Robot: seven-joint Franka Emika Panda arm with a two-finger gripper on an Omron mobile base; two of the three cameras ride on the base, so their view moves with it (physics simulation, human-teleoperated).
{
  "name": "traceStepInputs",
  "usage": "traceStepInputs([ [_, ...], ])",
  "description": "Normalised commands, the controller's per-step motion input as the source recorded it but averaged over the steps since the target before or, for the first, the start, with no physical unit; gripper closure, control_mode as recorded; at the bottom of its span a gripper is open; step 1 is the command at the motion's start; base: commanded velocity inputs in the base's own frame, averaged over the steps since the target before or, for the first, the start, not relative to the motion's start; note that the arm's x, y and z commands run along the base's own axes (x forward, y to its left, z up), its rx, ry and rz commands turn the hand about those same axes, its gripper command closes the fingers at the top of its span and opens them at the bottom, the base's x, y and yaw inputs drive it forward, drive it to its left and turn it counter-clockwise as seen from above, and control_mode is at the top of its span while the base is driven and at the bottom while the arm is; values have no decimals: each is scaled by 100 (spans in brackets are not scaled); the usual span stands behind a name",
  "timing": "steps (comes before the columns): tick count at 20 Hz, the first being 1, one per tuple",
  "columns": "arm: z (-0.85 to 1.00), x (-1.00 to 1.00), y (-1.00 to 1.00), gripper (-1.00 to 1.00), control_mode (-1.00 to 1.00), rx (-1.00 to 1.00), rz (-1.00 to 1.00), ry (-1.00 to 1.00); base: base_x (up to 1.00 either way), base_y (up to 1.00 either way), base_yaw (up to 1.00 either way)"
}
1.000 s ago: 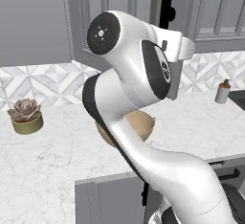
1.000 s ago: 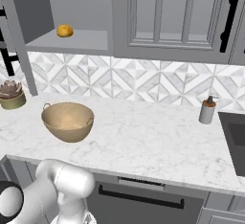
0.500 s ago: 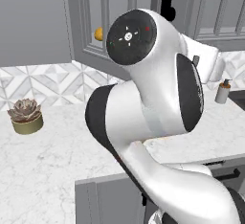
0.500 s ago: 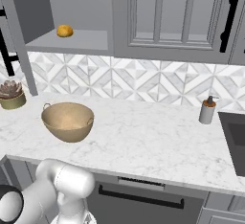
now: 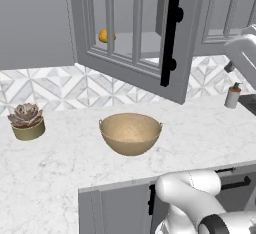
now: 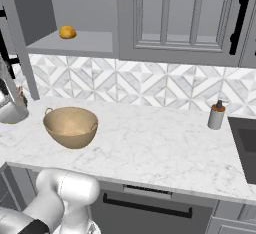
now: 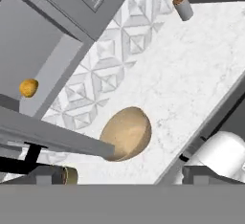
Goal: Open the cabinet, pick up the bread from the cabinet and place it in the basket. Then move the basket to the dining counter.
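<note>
1. The cabinet door [image 5: 132,33] stands swung open over the desk [image 5: 60,163], its long black bar handle [image 5: 170,38] on the free edge, which hangs out over the middle of the desk.
2. The bread [image 5: 106,35] lies on the cabinet shelf [image 6: 75,42], near the shelf's left end and toward its back. Seen from the left base view it shows through the door's glass panes; from the right base view [image 6: 67,32] it sits in plain sight in the open cabinet.
3. The basket [image 5: 130,133] stands upright on the desk, below the shelf and a little toward the desk's front edge, with one small handle at each side of its rim. Nothing lies in it.
4. A small pot with a succulent [image 5: 28,122] stands near the desk's left end, well apart from the basket.
5. A soap bottle [image 6: 216,116] stands near the desk's right end, close to the tiled wall [image 6: 150,85], just beside a dark sink [image 6: 245,145].
6. The gripper [image 7: 122,175] has its fingers spread about as wide as they go, one fingertip [image 7: 48,175] at the far left and the other at the far right of the hand view, and it holds nothing. From the hand view it looks down across the desk at the basket and the bread.
</note>
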Motion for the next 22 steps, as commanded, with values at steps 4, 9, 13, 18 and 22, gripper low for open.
traceStepInputs([
  [4,-44,86,-66,-100,-100,87,21,4,0,0,0],
  [9,-36,100,5,-100,-100,47,20,1,0,0,0],
  [13,-11,94,57,-100,-100,21,34,5,0,0,0],
  [18,11,49,65,-100,-100,1,30,3,0,0,0],
  [22,-3,4,89,-100,-100,1,36,5,0,0,0],
])
